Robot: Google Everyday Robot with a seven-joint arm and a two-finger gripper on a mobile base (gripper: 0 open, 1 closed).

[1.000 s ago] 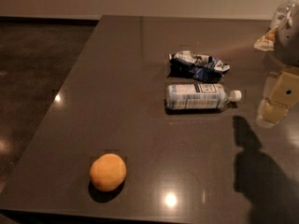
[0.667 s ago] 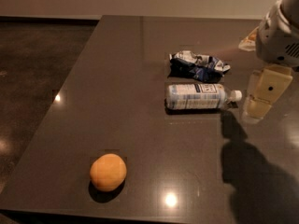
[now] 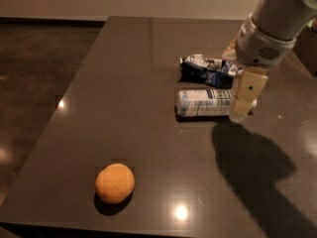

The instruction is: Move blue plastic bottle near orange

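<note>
In the camera view, the claw (image 3: 243,108) hangs at the cap end of the blue plastic bottle (image 3: 205,102). It points down at the worktop (image 3: 143,128) from the pale arm (image 3: 277,19) that reaches in from the upper right. Its cream body covers the bottle's cap, but the claw is wide open and not around anything. It looks positioned over that end to take hold of the bottle or push it, though contact cannot be confirmed.

The bottle lies on its side right of the worktop's centre, with its length running left to right and its base facing left. That pose leaves it free to roll. Just behind it sits a crumpled dark blue-and-white snack bag (image 3: 208,69), close enough that a careless sweep could catch it.

The orange (image 3: 114,182) rests alone near the front left edge, well apart from the bottle. The bottle remains to be carried, and it must travel forward and left across bare surface. The arm's shadow (image 3: 252,157) falls on the worktop in front of the claw.
</note>
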